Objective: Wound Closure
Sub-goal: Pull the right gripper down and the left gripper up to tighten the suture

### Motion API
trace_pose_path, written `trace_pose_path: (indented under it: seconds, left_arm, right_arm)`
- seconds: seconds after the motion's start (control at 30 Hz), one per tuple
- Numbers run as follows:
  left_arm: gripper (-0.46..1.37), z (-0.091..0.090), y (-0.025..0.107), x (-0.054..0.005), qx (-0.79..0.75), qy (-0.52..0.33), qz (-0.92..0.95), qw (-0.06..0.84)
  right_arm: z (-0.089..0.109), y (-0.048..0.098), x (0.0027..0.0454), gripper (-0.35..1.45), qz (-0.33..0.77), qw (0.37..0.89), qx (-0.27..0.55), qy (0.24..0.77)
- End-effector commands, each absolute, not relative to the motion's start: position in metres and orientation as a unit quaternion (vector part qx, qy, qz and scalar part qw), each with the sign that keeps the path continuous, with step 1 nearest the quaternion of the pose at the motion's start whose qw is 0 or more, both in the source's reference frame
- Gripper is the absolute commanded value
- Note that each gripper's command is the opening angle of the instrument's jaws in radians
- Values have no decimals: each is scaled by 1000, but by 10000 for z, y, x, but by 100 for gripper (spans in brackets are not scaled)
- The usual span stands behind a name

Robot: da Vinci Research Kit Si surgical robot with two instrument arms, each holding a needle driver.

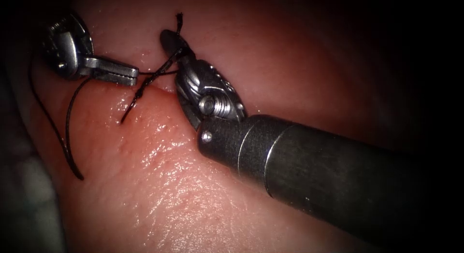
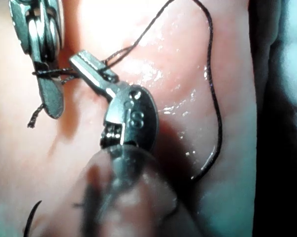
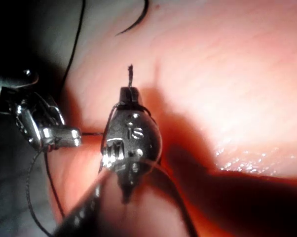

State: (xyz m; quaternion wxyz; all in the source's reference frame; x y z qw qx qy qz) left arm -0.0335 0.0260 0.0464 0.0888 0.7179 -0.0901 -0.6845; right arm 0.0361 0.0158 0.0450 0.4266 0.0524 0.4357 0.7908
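Currently: left tool [image 1: 121,72] clenched on thread [image 1: 145,73]; right tool [image 1: 175,50] clamps frayed end; I keep tension even.

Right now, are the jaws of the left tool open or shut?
Shut. The left tool has both jaws pressed together on the thread, which leaves their tip toward the right tool.

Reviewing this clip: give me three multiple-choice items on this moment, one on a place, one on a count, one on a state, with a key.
1. The left end effector lies where relative to the right end effector?
A. to its left
B. to its right
C. beneath its shaft

2. How many tools hold the thread?
A. none
B. one
C. two

3. The left tool's jaws are:
A. wide open
B. shut on thread
C. shut on tissue

Key: A, endoscope view shows it on the left; C, thread runs from both tips; B, jaws closed, thread leaving the tip.
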Motion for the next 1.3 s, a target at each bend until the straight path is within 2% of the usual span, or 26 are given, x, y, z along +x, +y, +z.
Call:
trace_pose_path:
  seconds: [0.03,0.9,1.3]
  left_arm:
    - [-35,464,263,-334,718,-87,-685,89]
    - [-35,505,352,-330,709,-79,-698,57]
    - [-35,527,394,-337,707,-77,-702,43]
  right_arm:
    - [448,156,361,-35,789,429,53,436]
    - [419,109,372,-35,745,486,72,450]
    - [419,86,375,-35,696,544,77,462]
